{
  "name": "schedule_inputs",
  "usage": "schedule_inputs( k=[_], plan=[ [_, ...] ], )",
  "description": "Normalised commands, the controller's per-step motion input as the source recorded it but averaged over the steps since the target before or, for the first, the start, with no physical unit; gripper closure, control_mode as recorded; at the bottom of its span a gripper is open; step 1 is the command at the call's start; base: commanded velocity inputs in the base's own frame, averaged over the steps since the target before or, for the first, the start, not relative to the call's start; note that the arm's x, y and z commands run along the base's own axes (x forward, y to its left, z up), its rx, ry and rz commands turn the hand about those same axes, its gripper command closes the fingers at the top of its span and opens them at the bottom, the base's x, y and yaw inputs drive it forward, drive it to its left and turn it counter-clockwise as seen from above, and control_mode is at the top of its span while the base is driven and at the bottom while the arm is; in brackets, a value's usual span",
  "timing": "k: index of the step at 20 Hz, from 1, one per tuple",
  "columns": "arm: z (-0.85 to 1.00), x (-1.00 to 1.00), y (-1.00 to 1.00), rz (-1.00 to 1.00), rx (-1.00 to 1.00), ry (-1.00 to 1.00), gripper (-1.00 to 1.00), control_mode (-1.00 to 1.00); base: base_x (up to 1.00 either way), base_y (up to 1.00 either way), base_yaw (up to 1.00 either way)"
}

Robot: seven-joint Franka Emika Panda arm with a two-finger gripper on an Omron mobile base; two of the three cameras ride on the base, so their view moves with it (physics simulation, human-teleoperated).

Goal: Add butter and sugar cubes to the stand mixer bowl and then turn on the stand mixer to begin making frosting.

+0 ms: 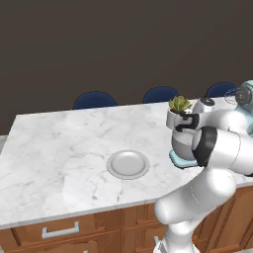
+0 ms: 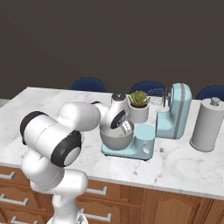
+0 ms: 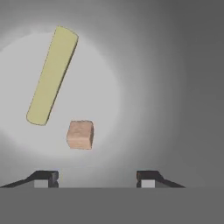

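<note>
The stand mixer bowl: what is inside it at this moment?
In the hand view, the stand mixer bowl holds the butter and one light brown cube, lying apart on its floor. The open gripper holds nothing. From the base views, the arm covers the bowl's inside.

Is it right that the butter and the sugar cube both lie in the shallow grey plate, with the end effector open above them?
Not the plate. The hand view shows the butter and sugar cube inside the stand mixer bowl, with the end effector open above them. In the left base view the plate holds nothing.
</note>
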Motion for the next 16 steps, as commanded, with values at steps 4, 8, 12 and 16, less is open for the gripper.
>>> schedule_inputs(
  k=[4,8,12,16],
  plan=[
    [0.43,-0.24,0.01,0.00,0.00,0.00,-1.00,-1.00,0.00,0.00,0.00],
    [0.75,-0.25,0.29,0.00,-0.05,-0.05,-1.00,-1.00,0.00,0.00,0.00],
    [0.57,-0.37,0.36,-0.01,-0.04,-0.02,-1.00,-1.00,0.00,0.00,0.00],
    [0.07,-0.79,0.21,-0.18,0.00,0.00,-1.00,-1.00,0.00,0.00,0.00]
  ],
)
